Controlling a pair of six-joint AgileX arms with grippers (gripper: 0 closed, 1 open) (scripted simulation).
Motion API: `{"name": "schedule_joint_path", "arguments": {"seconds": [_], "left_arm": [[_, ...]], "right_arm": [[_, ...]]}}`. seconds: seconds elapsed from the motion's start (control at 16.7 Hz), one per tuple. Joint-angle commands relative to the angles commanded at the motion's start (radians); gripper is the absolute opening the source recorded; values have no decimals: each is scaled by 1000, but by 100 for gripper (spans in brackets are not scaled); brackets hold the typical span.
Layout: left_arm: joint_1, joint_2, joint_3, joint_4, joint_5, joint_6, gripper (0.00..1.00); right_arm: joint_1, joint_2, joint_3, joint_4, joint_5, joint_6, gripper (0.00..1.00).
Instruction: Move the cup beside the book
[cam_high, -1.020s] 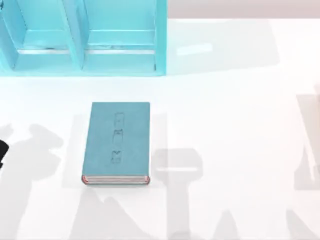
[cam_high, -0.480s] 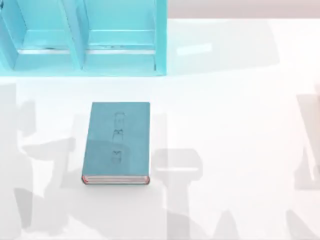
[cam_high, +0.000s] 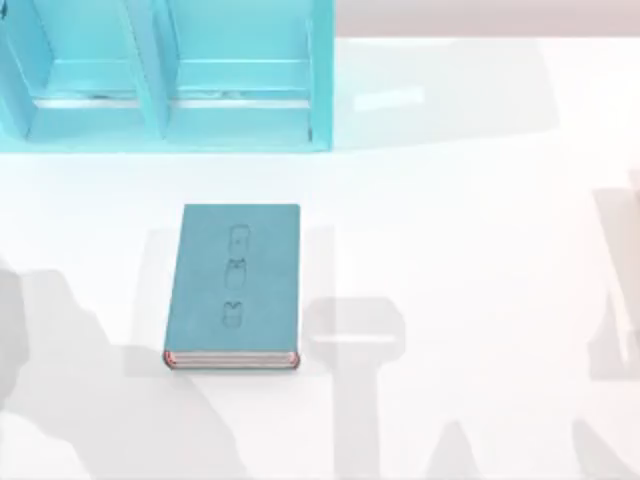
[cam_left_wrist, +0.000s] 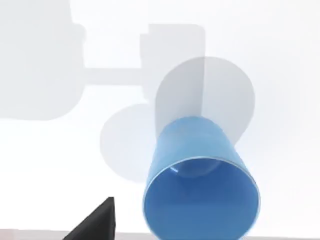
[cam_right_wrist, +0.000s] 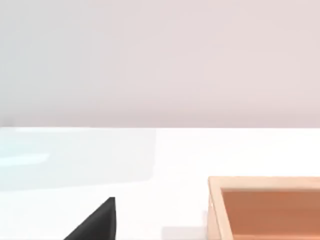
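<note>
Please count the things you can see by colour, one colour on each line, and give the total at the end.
Blue or teal: 3 (cup, book, shelf unit)
Orange-brown: 1 (open box)
Total: 4

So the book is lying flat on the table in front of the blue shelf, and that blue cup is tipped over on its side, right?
Not quite. The book does lie flat in front of the shelf, as the top view shows. But the cup stands upright on the table, open mouth up; the left wrist view looks down into it.
</note>
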Motion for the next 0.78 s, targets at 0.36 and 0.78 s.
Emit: {"name": "schedule_joint_path", "arguments": {"seconds": [0.36, 0.78], "left_arm": [[116, 56, 111, -72, 14, 148, 100], [113, 57, 95, -54, 13, 147, 100]], "right_arm": [[0, 0, 0, 0, 0, 0, 100], [0, 0, 0, 0, 0, 0, 100]]}}
